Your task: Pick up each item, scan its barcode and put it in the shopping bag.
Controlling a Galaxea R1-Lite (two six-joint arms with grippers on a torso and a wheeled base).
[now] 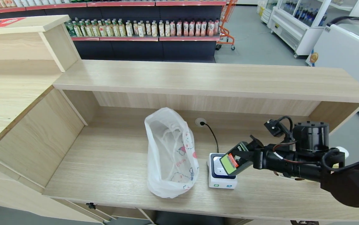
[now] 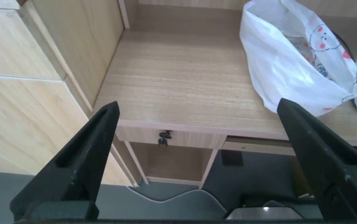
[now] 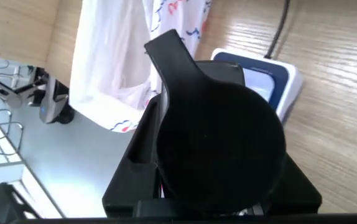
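The right gripper [image 1: 241, 155] comes in low from the robot's right, its claw clamped on a dark container [image 1: 230, 163] with a green label and a small red sticker. The container is held tilted, over the blue top of the white scanner [image 1: 220, 182]; whether the two touch cannot be told. From the right wrist camera the container's black round end [image 3: 219, 149] covers most of the scanner [image 3: 284, 78]. A black cable [image 1: 212, 135] runs from the scanner back to a round port [image 1: 200, 121] in the counter [image 1: 104, 162]. Just beside the scanner, on the robot's left of it, the shopping bag [image 1: 170, 153] stands open, white and see-through with a cartoon print. The left gripper [image 2: 197, 109] hangs off the counter's front edge, above a drawer lock [image 2: 163, 137], its claw spread wide apart and holding nothing. Shelves of bottles [image 1: 142, 28] and a freezer chest [image 1: 295, 28] stand behind
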